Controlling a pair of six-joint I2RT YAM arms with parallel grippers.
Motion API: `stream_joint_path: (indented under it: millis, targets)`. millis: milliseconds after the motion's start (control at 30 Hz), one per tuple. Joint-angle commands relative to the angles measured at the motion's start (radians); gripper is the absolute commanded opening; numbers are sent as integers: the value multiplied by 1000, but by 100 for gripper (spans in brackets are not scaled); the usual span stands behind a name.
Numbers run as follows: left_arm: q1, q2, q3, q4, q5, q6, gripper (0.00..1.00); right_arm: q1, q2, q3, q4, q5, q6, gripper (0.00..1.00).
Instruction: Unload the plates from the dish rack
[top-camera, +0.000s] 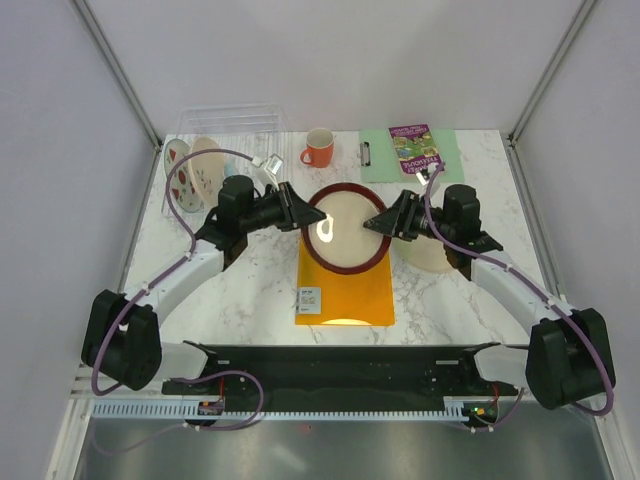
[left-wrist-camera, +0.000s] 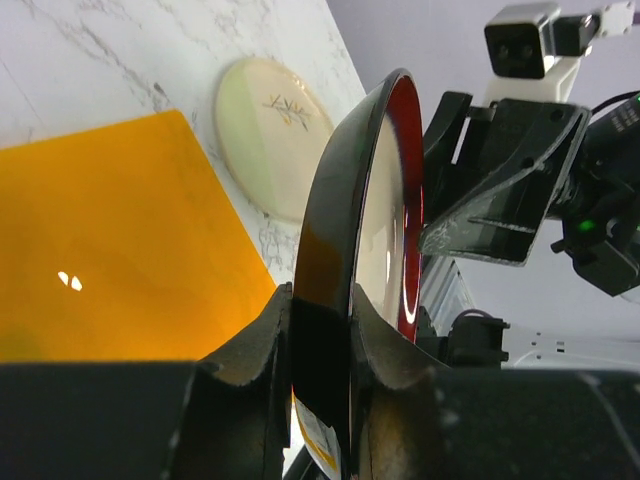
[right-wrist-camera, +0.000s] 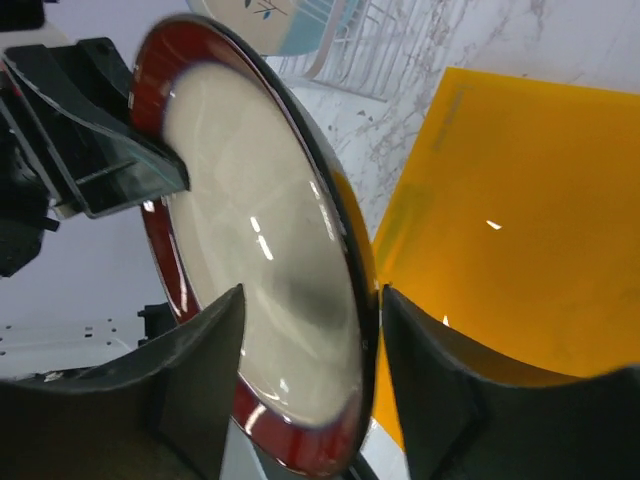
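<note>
Beige plate with maroon rim: glazed, rigid, breakable, likely slick and fairly heavy; best taken by the rim. Held above orange folder.

Left pincer: clamped on one rim. Right pincer: spread astride the opposite rim, not gripping.

Dish rack: holding white plate with red marks and cream-and-pale-blue plate, both upright.

Cream plate with twig mark: flat on counter.

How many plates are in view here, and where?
4. The maroon-rimmed plate is in the left hand, above the orange folder; the twig plate lies on the table beneath the right arm; the fruit-marked plate and pale-blue plate stand in the dish rack. No others visible.
</note>
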Motion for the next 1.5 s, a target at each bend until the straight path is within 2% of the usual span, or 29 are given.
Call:
stream_joint_path:
  millis: [0, 33, 67, 100, 167, 200, 267, 300, 333, 367, 400, 467, 567, 733, 867, 1100, 1467]
  targets:
    - [-19, -17, -27, 201, 60, -123, 2, 32, 27, -11, 123, 4, 38, 44]
    - [-19, -17, -34, 213, 62, -126, 2, 36, 25, -14, 124, 5, 39, 34]
    - [-19, -17, -43, 213, 54, -131, 2, 36, 24, -15, 120, 8, 38, 20]
    - [-19, -17, -44, 213, 50, -131, 2, 36, 18, -15, 105, 37, 21, 0]
    - [-17, -20, -43, 189, 27, -120, 2, 36, -9, 0, 19, 80, -13, 0]
    - [-19, -19, -41, 169, 19, -111, 23, 35, -21, 9, -18, 114, -36, 0]
    - [-17, -20, -12, 71, -13, -56, 49, 30, -64, 49, -145, 255, -115, 0]
    - [-17, -22, 1, 26, -31, -27, 58, 27, -79, 60, -164, 287, -134, 0]
    - [-17, -25, 12, -14, -48, 4, 61, 3, -105, 76, -199, 329, -157, 0]
    - [-17, -33, 34, -136, -140, 56, 81, -17, -117, 80, -223, 330, -158, 0]
    - [-19, -68, 38, -181, -210, 82, 99, -63, -127, 84, -228, 332, -160, 0]
    - [-19, -120, 11, -244, -376, 145, 100, -115, -150, 86, -251, 335, -166, 0]
    - [-19, -258, -37, -298, -525, 202, 100, -216, -156, 89, -289, 340, -192, 0]
    - [-20, -448, -93, -356, -682, 257, 100, -336, -122, 90, -333, 370, -224, 0]
    - [-19, -565, -120, -398, -745, 291, 100, -384, -92, 81, -331, 399, -228, 0]
    - [-19, -596, -123, -450, -763, 302, 100, -489, -50, 37, -323, 404, -238, 0]
    - [-19, -594, -149, -451, -757, 294, 100, -579, 56, -60, -189, 225, -203, 0]
